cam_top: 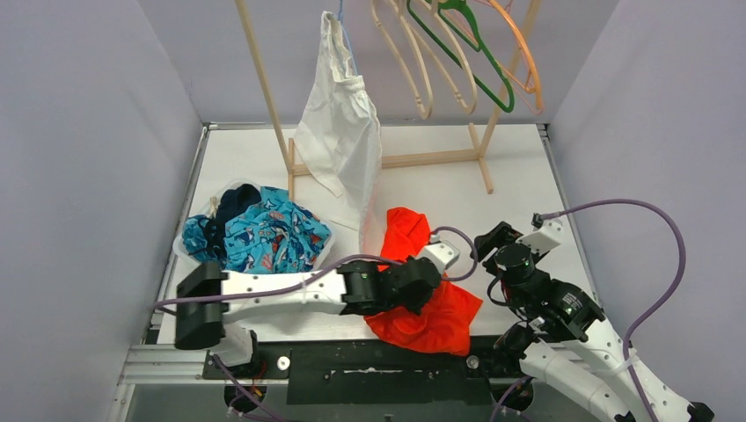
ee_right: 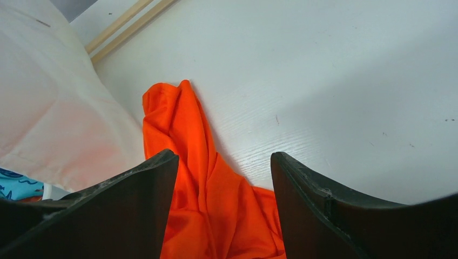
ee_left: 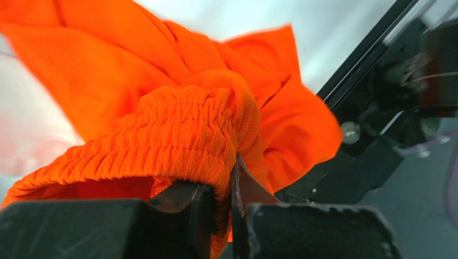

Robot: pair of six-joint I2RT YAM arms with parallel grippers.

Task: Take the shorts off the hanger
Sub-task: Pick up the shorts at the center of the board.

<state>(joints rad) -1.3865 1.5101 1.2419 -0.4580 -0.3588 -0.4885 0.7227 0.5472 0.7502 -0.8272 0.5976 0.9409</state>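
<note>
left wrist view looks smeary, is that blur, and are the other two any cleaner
Left wrist: the orange shorts are crisp at the waistband near the lens, smeared at the far edges. Right wrist: sharp table grain, white garment washed out. Top external: evenly lit, sharp except for the blurred left arm.

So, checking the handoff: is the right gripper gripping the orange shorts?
No, the right gripper is open and stands apart from the orange shorts.
</note>
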